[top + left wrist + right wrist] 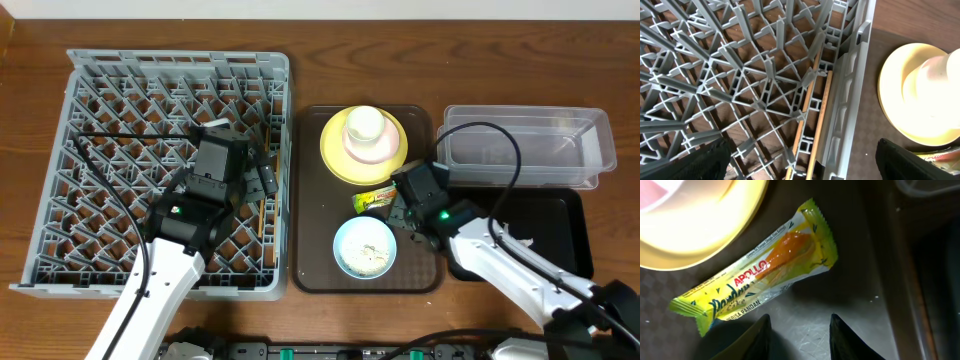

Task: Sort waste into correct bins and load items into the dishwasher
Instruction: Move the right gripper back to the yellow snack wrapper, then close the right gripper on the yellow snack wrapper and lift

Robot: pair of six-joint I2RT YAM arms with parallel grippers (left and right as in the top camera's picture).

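Observation:
The grey dish rack fills the left. The wooden chopsticks lie in it along its right wall, also seen from overhead. My left gripper hangs wide open and empty above them, shown overhead. The snack wrapper lies on the brown tray beside the yellow plate. My right gripper is open and empty just short of the wrapper, shown overhead. The light blue bowl holds beige scraps. A pink dish and a white cup sit on the plate. The tissue is in the black tray, partly hidden by my right arm.
The brown serving tray sits between the rack and the bins. The clear tub stands at the back right, with the black tray in front of it. My right arm crosses the black tray's left side.

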